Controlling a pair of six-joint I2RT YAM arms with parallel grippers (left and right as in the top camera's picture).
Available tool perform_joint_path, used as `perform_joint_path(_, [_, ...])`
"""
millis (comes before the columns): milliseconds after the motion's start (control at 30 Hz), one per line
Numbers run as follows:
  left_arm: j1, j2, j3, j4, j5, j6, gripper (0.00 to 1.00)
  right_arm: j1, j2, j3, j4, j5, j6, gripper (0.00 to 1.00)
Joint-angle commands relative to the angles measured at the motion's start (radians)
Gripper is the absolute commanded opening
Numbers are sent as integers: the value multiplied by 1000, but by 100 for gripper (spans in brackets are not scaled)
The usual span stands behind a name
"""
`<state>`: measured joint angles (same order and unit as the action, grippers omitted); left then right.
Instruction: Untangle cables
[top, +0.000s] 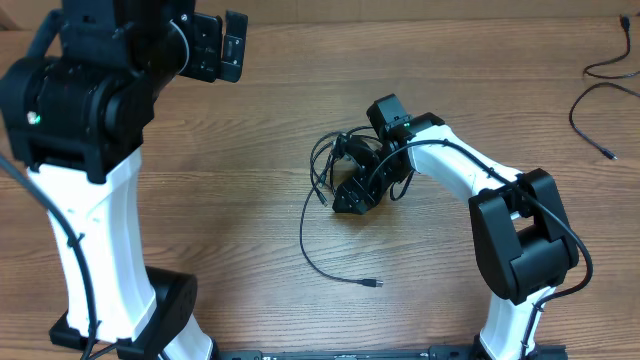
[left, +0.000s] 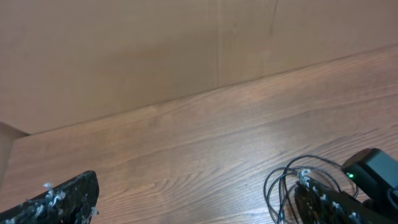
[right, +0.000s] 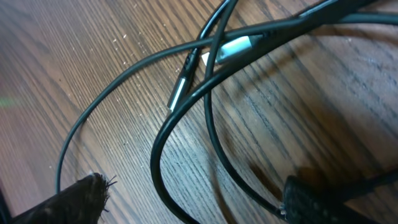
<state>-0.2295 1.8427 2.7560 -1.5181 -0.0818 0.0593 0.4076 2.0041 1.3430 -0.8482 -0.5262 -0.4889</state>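
The cables (top: 327, 165) are thin black cords in a loose tangle at the table's middle. One strand loops down to a metal-tipped plug (top: 376, 284). My right gripper (top: 356, 193) is down on the right side of the tangle. In the right wrist view it (right: 199, 205) is open, with crossing cords (right: 186, 143) and a silver plug (right: 178, 93) between and beyond its fingers. My left gripper (top: 222, 45) is raised at the far left, away from the cables. It (left: 198, 190) is open and empty, and the tangle (left: 283, 186) shows at lower right.
Another black cable (top: 598, 100) lies at the table's far right edge. A brown wall (left: 155, 50) stands behind the table. The left arm's tall base (top: 100, 250) stands at the left, the right arm's base (top: 520, 250) at the front right.
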Motion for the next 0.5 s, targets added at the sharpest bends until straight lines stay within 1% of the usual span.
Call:
perform_joint_path(0, [1,35,13,0,-16,17,100,3,-5,-2,5,-66,48,83])
perform_joint_path(33, [1,39,13,0,-16,16,100,4,-5,-2,4,-90,48,81])
perform_joint_path(67, [1,43,13,0,-16,17,100,4,-5,-2,2,-122,48,75])
perform_joint_path(100, [1,48,13,0,-18,16,100,4,-5,-2,0,-144,48,71])
perform_joint_path(267, [1,65,13,-3,-26,16,100,5,-3,-4,-6,-164,51,70])
perform_joint_path(300, [1,65,13,-6,-26,16,100,7,-3,-5,-6,-164,51,66])
perform_joint_path(367, [1,65,13,-20,-26,16,100,15,-3,-16,3,-164,51,65])
perform_joint_path(467, [1,66,13,-28,-26,16,100,19,0,-64,71,-157,52,65])
